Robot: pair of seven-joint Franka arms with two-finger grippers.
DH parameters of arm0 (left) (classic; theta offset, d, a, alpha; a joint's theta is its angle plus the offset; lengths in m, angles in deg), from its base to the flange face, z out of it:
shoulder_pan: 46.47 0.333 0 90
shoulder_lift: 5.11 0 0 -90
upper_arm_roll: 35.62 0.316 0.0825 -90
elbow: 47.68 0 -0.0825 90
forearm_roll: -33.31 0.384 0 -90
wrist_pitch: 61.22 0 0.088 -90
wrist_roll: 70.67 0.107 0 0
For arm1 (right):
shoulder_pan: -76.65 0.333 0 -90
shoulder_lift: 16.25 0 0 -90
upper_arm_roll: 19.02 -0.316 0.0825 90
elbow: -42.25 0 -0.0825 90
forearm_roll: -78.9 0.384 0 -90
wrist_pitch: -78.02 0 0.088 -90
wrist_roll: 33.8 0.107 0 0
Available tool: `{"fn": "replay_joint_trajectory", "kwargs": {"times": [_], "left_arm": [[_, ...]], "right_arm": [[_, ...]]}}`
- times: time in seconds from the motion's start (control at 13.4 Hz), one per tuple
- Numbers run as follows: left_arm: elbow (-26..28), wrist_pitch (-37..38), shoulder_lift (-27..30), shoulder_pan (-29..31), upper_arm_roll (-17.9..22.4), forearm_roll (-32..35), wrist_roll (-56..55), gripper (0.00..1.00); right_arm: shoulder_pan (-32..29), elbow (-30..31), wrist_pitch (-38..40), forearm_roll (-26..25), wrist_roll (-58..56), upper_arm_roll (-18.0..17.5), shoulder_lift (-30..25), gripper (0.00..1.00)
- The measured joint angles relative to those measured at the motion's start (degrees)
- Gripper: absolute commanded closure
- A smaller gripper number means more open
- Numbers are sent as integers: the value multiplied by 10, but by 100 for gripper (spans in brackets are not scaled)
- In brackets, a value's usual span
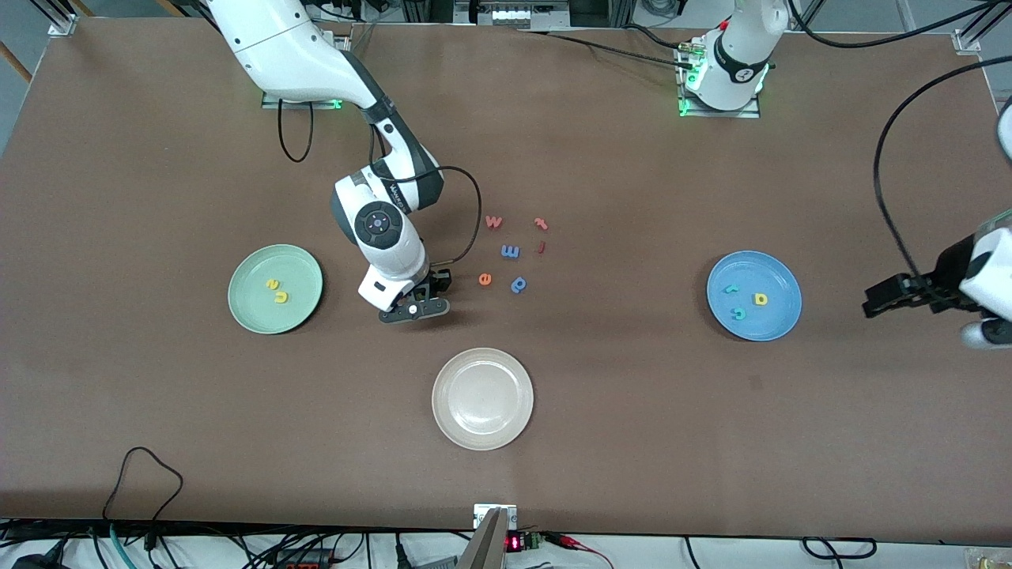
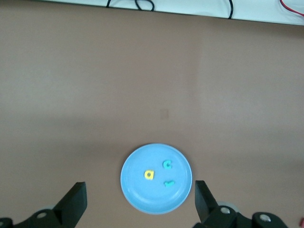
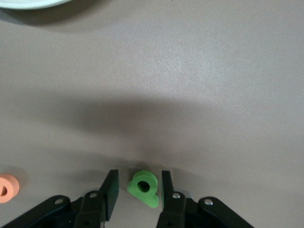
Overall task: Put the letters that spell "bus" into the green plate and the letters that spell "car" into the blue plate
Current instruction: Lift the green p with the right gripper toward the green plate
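Observation:
The bright green b [image 3: 143,187] lies flat on the table between the fingers of my right gripper [image 3: 139,178]. One finger is close against the b and a gap shows at the other. In the front view this gripper [image 1: 415,310] is low over the table between the green plate [image 1: 245,273] and the loose letters, and it hides the b. A yellow u [image 1: 280,297] and a yellow s [image 1: 273,284] lie in the green plate. The blue plate [image 1: 783,276] holds a yellow a [image 2: 149,175], a teal c [image 2: 167,165] and a teal r [image 2: 169,183]. My left gripper [image 1: 874,300] waits open, high up beside the blue plate.
A white plate [image 1: 482,399] stands nearer to the front camera than the loose letters. Those letters are an orange e [image 1: 485,279], a blue p [image 1: 519,284], a blue m [image 1: 511,251], a red w [image 1: 493,222], a red t [image 1: 541,224] and a red j [image 1: 541,247].

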Motion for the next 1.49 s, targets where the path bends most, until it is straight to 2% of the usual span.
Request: {"fn": "replay_joint_trajectory", "kwargs": {"times": [0.3, 0.82, 1.12, 1.27, 1.49], "left_arm": [[14, 23, 30, -9, 0, -1, 0, 0], [21, 29, 33, -10, 4, -1, -1, 0], [21, 33, 37, -14, 4, -1, -1, 0], [22, 34, 37, -17, 3, -1, -1, 0], [22, 35, 37, -18, 4, -1, -1, 0]], "right_arm": [[1, 0, 0, 0, 0, 0, 5, 55], [2, 0, -4, 0, 0, 0, 13, 57], [2, -2, -4, -1, 0, 0, 12, 85], [2, -2, -3, -1, 0, 0, 12, 89], [2, -2, -3, -1, 0, 0, 12, 91]]}}
